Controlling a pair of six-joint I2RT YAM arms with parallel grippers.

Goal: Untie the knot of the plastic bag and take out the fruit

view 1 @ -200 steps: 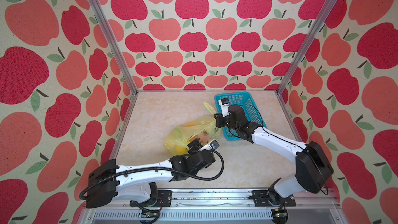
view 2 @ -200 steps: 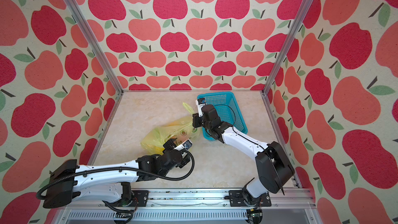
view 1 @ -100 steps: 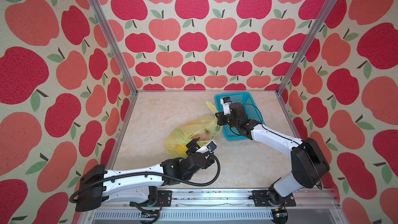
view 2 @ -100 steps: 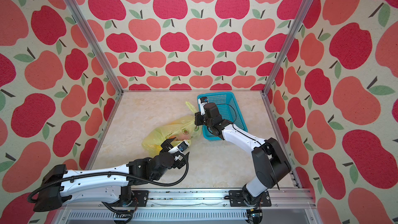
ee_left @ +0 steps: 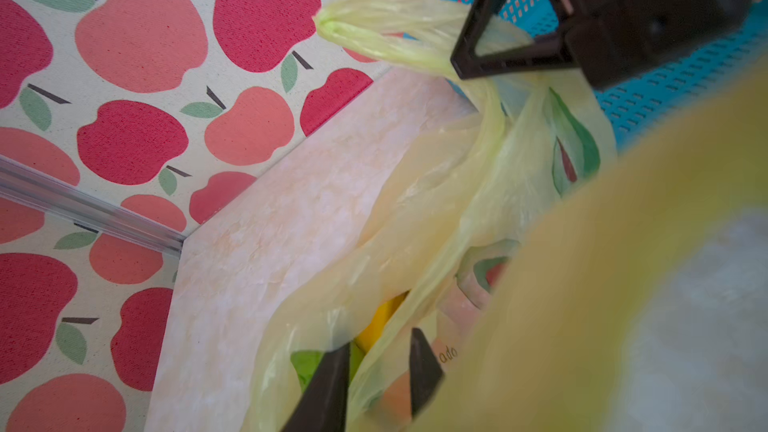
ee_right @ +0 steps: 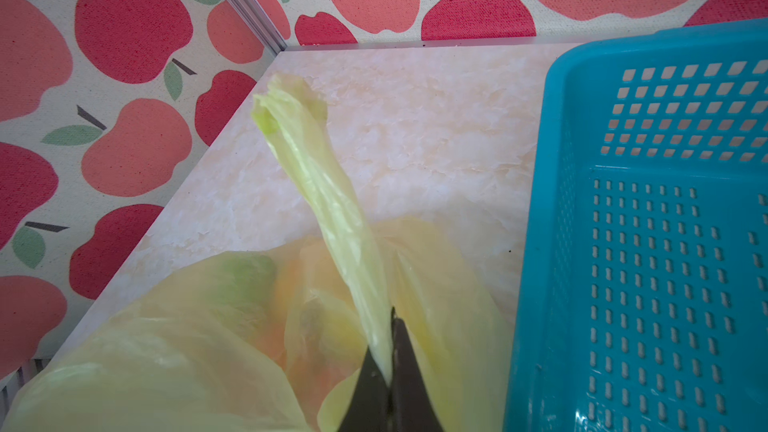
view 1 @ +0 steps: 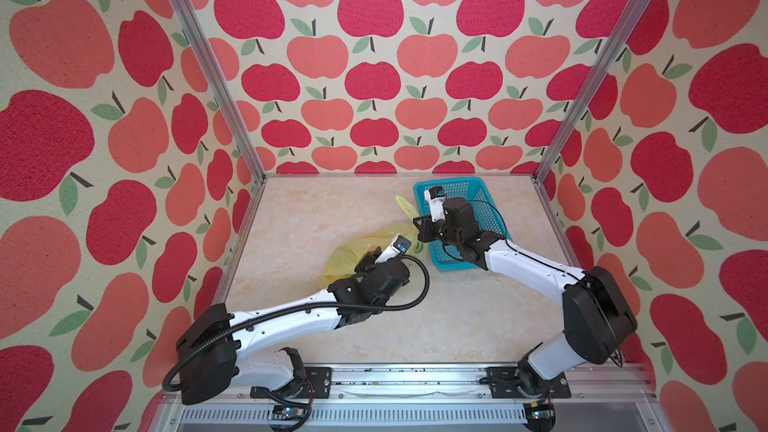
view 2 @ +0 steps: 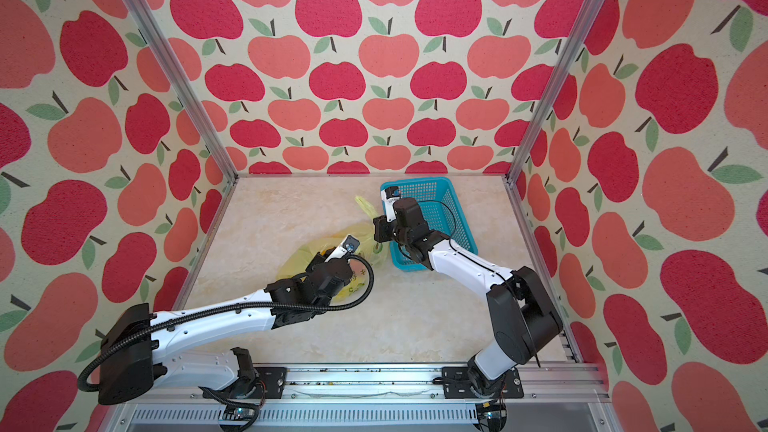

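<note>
The marble-look worktop (view 1: pixel 316 209) carries a teal perforated basket (view 1: pixel 478 192) towards its far right. Just beside the basket's left side lies the plastic bag (view 1: pixel 345 252), slumped, with its mouth end towards the basket. The step in hand looks like opening the bag's mouth. No tight knot shows in any view, but the spot under the right tool is partly hidden, so I cannot say it is fully undone.

The right tool (ee_right: pixel 390 326) is fully closed, pinching one twisted yellow-green handle (ee_right: pixel 332 209) whose free tail stands up past the fingers. The left tool (ee_left: pixel 379 351) sits at the bag's body, nearly closed, with a fold of the bag's wall in the slim gap between its fingers. One finger seems veiled by film, as if inside the mouth.

Next, the two tools would need to draw apart gently, so the thin film spreads rather than tears. The fruit (ee_left: pixel 380 320) lies inside the bag, right ahead of the left tool: a yellow piece and a green piece (ee_left: pixel 307 363) show there.
</note>
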